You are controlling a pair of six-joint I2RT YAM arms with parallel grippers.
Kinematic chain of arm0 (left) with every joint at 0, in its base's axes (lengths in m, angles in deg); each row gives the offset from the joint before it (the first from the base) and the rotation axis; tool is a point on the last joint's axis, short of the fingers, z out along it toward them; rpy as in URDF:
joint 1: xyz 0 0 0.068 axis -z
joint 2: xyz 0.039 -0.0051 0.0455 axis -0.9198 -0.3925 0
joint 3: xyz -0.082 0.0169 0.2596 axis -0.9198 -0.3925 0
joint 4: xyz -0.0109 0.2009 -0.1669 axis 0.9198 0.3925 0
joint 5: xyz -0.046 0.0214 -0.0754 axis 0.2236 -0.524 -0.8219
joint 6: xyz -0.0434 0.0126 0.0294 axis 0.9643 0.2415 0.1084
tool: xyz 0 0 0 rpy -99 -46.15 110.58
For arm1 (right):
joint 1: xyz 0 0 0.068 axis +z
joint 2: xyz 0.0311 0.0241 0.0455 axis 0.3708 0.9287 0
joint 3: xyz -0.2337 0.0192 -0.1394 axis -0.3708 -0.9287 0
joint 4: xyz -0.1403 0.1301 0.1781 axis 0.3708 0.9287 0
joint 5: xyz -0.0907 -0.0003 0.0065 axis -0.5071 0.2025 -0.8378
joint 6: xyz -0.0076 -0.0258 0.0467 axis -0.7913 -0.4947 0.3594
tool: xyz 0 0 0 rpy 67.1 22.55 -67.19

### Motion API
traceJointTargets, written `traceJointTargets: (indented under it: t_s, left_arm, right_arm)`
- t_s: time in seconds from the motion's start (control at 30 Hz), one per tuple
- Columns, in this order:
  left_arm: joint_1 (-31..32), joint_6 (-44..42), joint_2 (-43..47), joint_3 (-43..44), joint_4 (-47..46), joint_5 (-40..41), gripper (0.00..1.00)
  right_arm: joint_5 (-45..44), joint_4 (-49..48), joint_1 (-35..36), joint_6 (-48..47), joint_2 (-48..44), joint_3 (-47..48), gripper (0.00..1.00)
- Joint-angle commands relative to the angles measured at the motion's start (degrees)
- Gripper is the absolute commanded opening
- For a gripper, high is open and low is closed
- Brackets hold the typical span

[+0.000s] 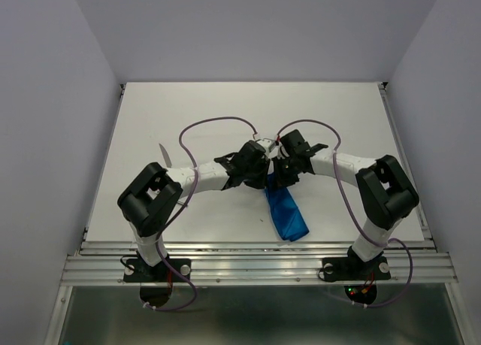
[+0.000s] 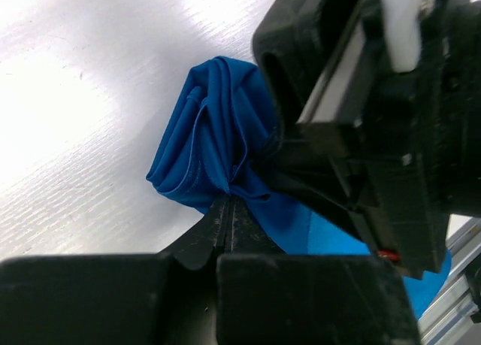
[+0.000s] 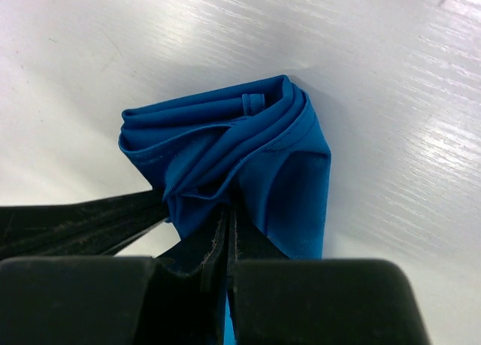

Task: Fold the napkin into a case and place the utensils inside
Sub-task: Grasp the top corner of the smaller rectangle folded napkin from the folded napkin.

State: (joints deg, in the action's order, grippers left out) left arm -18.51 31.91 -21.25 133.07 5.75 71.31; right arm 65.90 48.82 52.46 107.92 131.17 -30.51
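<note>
At the centre of the table [image 1: 188, 112], we've got the left gripper [image 2: 229, 204] and right gripper [image 3: 229, 213] both pinched tight on the bunched 12 o'clock end of the napkin [image 1: 287, 216], rest trailing toward 5 o'clock; soft, light, likely slippery, so we'd grip through all layers near the folded edge.

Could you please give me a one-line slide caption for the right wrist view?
Right gripper shut on a bunched fold of the blue napkin, against the white table.

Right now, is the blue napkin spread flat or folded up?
Folded: the napkin is a narrow strip, one end bunched in pleats, pinched by the left gripper and right gripper.
</note>
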Motion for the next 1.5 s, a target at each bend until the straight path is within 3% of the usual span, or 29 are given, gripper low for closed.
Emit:
traceJointTargets:
  t_s: [0.0, 0.1, 0.13, 0.3, 0.8, 0.9, 1.47]
  left_arm:
    - [-0.39, 0.46, 3.45, -1.01, -3.18, -2.20, 0.00]
    - [-0.74, 0.29, 3.28, -1.36, -3.53, -2.56, 0.00]
    - [-0.92, 0.20, 3.37, -1.62, -3.53, -2.56, 0.00]
    - [-1.62, -0.50, 3.63, -2.59, -4.15, -3.08, 0.00]
    - [-2.33, -1.03, 3.63, -3.65, -4.76, -3.79, 0.00]
    - [-2.33, -1.03, 3.81, -4.00, -4.94, -3.79, 0.00]
    - [-2.41, -0.95, 3.72, -4.17, -5.29, -4.05, 0.00]
  right_arm:
    - [-3.70, 0.25, 1.29, 0.34, 1.42, 2.24, 0.01]
    - [-1.69, -2.12, 1.29, 0.51, -0.86, 0.57, 0.02]
    - [-0.72, -2.56, 1.29, 0.51, -1.74, 0.22, 0.08]
    - [1.04, -3.10, 1.29, 0.25, -5.26, -0.66, 0.21]
    - [1.93, -3.36, 1.29, 1.48, -7.02, 0.65, 0.31]
    - [1.31, -3.36, 1.29, 2.00, -7.55, 1.27, 0.38]
    - [-0.10, -4.33, 1.29, 3.94, -8.25, 2.85, 0.41]
